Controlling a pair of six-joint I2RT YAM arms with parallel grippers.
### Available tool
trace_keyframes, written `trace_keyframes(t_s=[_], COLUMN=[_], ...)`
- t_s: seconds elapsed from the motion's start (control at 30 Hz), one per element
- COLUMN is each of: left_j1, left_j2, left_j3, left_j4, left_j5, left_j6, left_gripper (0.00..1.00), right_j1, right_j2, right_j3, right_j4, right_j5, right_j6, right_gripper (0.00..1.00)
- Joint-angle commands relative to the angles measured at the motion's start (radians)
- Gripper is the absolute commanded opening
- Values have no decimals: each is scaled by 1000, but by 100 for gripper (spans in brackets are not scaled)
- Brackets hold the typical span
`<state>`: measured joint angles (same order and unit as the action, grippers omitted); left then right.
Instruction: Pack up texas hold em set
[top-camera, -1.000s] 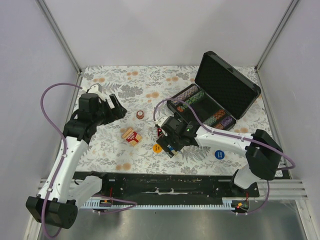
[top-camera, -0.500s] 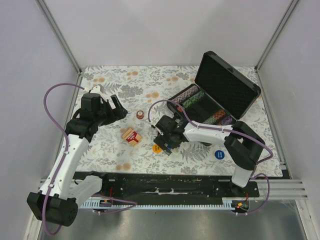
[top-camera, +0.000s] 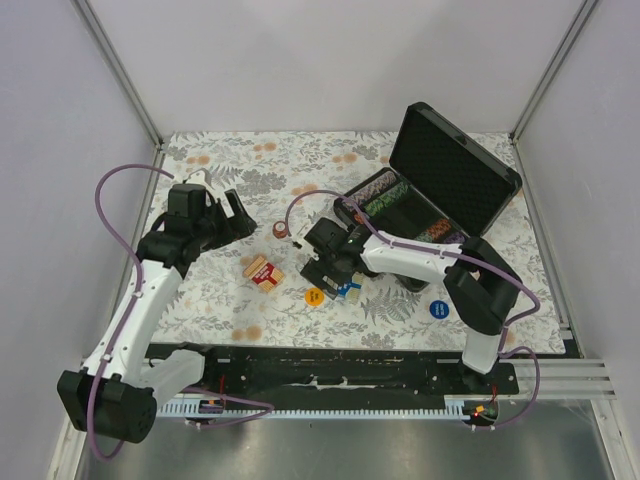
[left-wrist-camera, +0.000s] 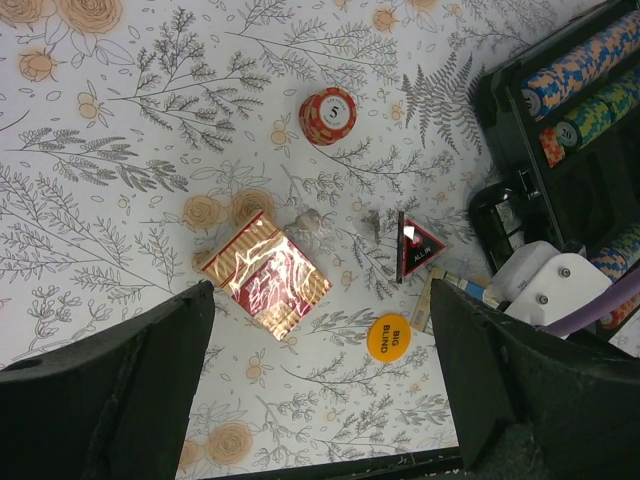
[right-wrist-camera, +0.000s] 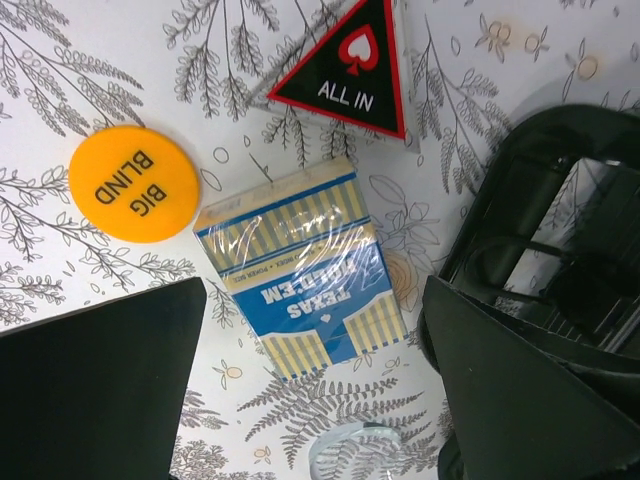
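Glossy wrap covers the blue card deck (right-wrist-camera: 300, 268) and red deck (left-wrist-camera: 266, 272); the yellow disc (right-wrist-camera: 134, 183) looks matt plastic.

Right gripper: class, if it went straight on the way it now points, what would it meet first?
Most likely the blue card deck, lying flat on the table straight ahead of the open right gripper. How far off it is remains unclear.

The deck (right-wrist-camera: 300, 275) is striped blue and cream. The disc (right-wrist-camera: 135, 183) is coloured yellow (black lettering), the triangle (right-wrist-camera: 350, 70) edged red.

Open black case (top-camera: 455, 180); blue deck (right-wrist-camera: 305, 270) flat beside yellow disc (right-wrist-camera: 135, 183)
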<state>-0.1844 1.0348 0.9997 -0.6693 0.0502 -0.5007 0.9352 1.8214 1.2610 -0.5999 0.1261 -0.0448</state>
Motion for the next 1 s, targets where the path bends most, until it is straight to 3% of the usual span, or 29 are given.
trace_keyframes(t_s=[0.0, 0.4, 0.7, 0.97], left_j1=[5, 5, 5, 5], left_j2=[10, 22, 45, 50], left_j3=[36, 40, 51, 62], left_j4=[48, 48, 47, 48], left_j5=[-24, -38, -44, -33], left_j6=[1, 24, 39, 54], left_gripper=[94, 94, 93, 93], right_j1=[1, -52, -56, -70], right_j2=[32, 128, 150, -48], right_j3=[57, 123, 147, 184], right_j4=[-14, -34, -55, -57], right_j5=[-25, -180, -174, -144], right_j6=[-92, -174, -147, -99], right_gripper=[98, 97, 54, 50])
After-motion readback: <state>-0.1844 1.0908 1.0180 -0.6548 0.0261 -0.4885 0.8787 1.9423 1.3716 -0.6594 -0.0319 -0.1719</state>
